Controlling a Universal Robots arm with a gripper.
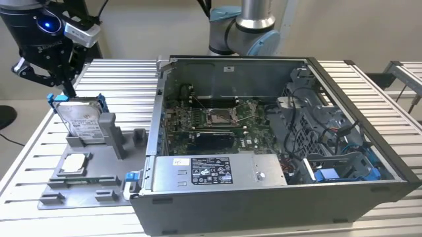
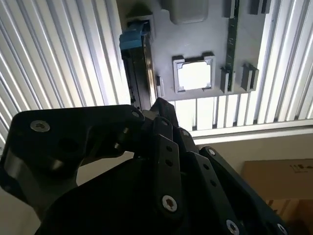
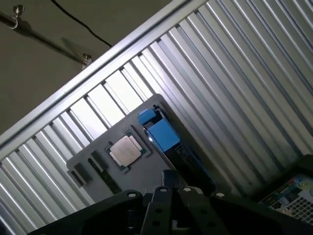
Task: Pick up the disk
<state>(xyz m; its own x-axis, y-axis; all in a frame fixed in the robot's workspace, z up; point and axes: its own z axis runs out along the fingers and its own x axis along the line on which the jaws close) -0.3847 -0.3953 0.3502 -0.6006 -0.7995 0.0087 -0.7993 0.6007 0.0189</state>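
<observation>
Blue-bracketed disk [image 1: 84, 121] upright in holder [image 1: 113, 129]; fingers [image 1: 66, 87] seemingly pinched together, empty, at top edge.

Robotics lab: slatted aluminium bench [image 1: 23, 168], opened computer case [image 1: 264, 207]

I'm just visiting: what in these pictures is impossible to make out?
- Exterior view: the disk's lower part, sunk in the grey holder.
- Exterior view: whether the gripper touches the disk; from this angle it just meets the top edge.
- Second wrist view: the disk's label face, since it is seen edge-on; the gripper's body covers one end.
- Exterior view: the arm's upper part, cut off by the top edge.
</observation>
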